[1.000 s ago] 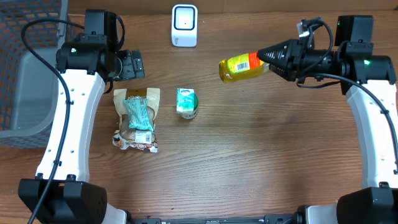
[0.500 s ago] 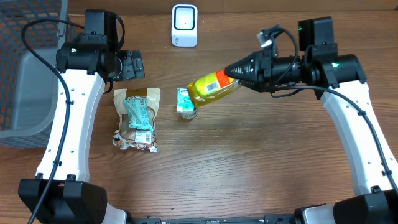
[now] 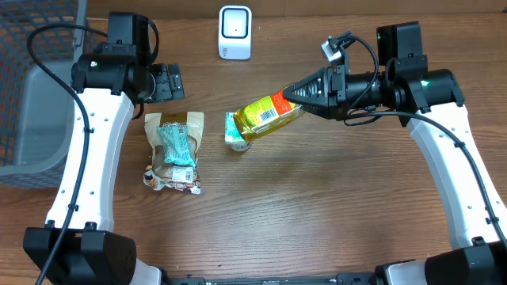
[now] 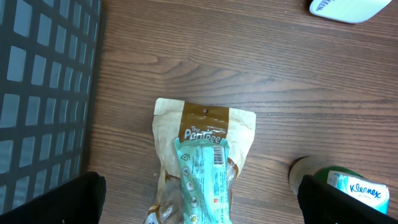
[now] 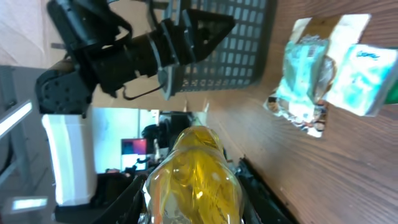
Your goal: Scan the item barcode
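Observation:
A yellow bottle (image 3: 265,116) with a red-and-white label hangs tilted over the middle of the table, its barcode facing up. My right gripper (image 3: 299,98) is shut on the bottle's neck end; in the right wrist view the bottle (image 5: 193,177) fills the space between the fingers. The bottle's far end hovers over a teal tissue pack (image 3: 237,131). The white scanner (image 3: 234,32) stands at the back centre. My left gripper (image 3: 166,82) is open and empty, held over the top of a brown snack bag (image 4: 205,130).
A teal packet (image 3: 176,145) lies on the snack bag (image 3: 173,154) at left centre. A dark mesh basket (image 3: 24,79) stands at the far left, also visible in the left wrist view (image 4: 43,93). The scanner's edge (image 4: 348,7) shows top right there.
My right arm swung left with the bottle, from the back right to above the tissue pack. The bottle has turned a little, its barcode still facing up. The left arm has not moved.

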